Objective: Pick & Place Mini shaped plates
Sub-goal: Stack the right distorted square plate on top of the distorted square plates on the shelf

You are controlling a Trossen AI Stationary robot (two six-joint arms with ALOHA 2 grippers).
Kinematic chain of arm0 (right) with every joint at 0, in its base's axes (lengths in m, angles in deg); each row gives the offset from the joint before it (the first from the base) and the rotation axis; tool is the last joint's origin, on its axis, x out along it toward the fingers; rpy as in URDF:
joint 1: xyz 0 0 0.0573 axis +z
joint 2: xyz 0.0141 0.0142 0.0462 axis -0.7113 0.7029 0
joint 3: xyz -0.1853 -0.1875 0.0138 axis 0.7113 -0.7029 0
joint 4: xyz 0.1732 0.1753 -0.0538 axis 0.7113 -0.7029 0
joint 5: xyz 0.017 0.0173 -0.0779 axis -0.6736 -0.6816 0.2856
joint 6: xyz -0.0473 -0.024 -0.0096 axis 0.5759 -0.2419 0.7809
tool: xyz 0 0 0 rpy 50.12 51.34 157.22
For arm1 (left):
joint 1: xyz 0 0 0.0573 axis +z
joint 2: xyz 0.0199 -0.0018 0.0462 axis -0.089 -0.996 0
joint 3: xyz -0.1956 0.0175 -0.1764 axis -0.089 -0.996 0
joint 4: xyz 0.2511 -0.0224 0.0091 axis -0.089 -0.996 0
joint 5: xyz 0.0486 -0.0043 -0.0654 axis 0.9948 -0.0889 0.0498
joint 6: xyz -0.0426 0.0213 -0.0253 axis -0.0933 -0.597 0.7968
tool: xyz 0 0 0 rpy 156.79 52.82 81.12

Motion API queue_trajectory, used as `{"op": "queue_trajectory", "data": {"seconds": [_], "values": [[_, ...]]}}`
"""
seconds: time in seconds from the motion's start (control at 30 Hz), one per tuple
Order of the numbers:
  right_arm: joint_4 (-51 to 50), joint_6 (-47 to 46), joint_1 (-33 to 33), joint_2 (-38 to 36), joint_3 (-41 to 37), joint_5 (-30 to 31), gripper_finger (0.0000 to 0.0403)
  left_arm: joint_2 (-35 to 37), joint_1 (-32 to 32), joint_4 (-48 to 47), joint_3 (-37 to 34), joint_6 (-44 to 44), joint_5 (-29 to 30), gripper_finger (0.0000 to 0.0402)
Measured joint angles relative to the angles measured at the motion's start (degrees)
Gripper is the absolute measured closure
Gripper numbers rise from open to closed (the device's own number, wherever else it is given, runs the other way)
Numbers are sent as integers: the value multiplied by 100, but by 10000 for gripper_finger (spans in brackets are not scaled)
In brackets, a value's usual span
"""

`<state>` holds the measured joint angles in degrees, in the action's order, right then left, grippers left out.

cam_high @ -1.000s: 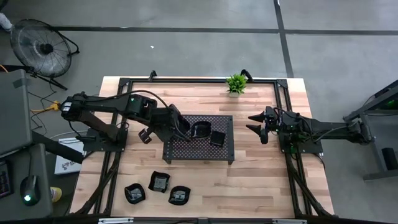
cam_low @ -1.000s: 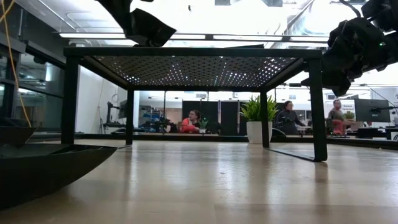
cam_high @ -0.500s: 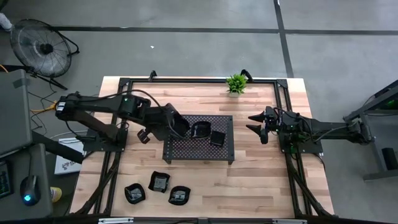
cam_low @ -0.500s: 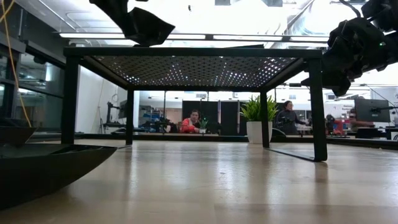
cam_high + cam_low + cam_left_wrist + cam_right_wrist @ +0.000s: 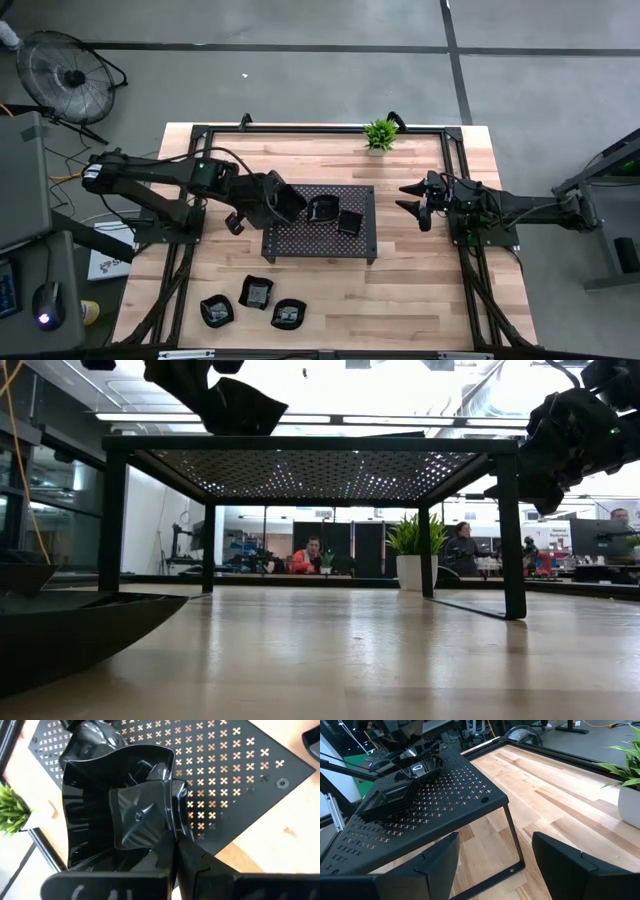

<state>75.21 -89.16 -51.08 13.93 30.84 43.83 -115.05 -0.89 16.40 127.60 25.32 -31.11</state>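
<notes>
Left gripper (image 5: 283, 203) clamped on 1 mini plate (image 5: 125, 815) above tray (image 5: 300, 243) edge; right gripper (image 5: 408, 198) spread, waiting aside. Risk: slipping from thin rim grip, missing tray.

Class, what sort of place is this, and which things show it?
Probably a robotics lab in an open office: a wooden workbench with two mounted arms, a floor fan, and people at desks with monitors behind.

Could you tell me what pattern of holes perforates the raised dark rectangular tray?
Small cross-shaped cutouts in regular rows across the raised dark rectangular tray, clearest in the left wrist view.
</notes>
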Motion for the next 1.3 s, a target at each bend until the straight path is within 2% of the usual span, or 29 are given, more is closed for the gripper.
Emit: {"op": "queue_trajectory", "data": {"seconds": [0.53, 1.07, 1.3], "values": [[1, 0, -1, -2, 0, 0, 157, -4, 0, 70, -370, 149, -28, 401], [1, 0, 0, -2, 0, 1, 157, -4, 0, 143, -372, 149, -32, 401], [0, 0, 0, -2, 0, 0, 157, -4, 0, 124, -372, 144, -48, 366]]}}
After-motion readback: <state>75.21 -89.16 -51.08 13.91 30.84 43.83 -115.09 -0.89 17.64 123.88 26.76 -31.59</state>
